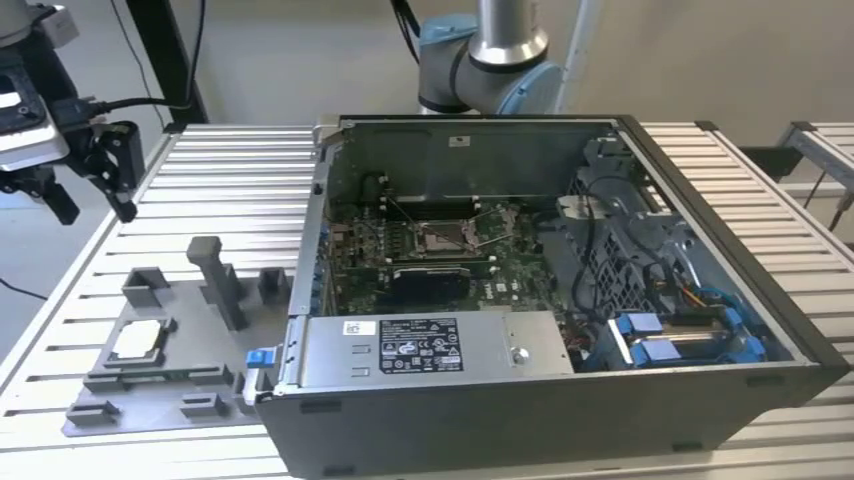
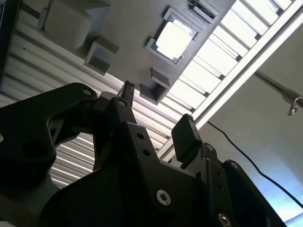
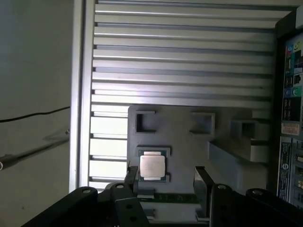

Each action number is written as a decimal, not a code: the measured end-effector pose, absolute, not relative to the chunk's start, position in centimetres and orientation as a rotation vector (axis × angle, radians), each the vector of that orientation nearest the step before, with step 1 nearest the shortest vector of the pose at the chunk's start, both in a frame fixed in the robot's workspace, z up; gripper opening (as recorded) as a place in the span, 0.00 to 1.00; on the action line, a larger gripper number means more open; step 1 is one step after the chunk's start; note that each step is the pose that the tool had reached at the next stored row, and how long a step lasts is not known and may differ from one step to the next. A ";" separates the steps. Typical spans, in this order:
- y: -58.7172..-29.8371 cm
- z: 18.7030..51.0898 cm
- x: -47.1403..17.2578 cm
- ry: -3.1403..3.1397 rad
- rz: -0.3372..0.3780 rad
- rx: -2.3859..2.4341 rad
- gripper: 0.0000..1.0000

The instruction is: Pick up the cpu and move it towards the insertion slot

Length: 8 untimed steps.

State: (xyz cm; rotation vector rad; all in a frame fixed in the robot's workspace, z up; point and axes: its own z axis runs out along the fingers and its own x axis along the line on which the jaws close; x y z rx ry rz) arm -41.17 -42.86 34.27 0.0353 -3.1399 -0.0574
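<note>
The cpu (image 1: 138, 342) is a flat square chip with a shiny silver top, lying in a pocket of the grey plastic fixture (image 1: 200, 390) on the slatted table, at the exterior view's left. Both wrist views show the cpu (image 2: 173, 39) (image 3: 152, 166) from above. My gripper (image 1: 94, 208) hangs well above the table, beyond the fixture's far left side. It is open with nothing between its black fingers (image 2: 185, 132) (image 3: 202, 182). The insertion slot (image 1: 441, 237) is a silver-framed socket with wire levers on the motherboard inside the open computer case.
The open computer case (image 1: 747, 330) takes up the table's middle and right, its walls standing around the motherboard. A black square block (image 1: 427, 287) sits just in front of the slot. A white-labelled silver box (image 1: 420, 348) lines the case's near side. Grey posts (image 1: 218, 280) rise from the fixture.
</note>
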 end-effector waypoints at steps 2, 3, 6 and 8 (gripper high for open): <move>-42.9 33.9 -41.2 -3.140 -0.056 0.035 1.00; -42.9 33.7 -41.2 -3.140 -0.056 0.036 1.00; -43.2 33.2 -41.3 -3.139 -0.056 0.035 1.00; -43.5 32.9 -41.3 -3.138 -0.056 0.035 1.00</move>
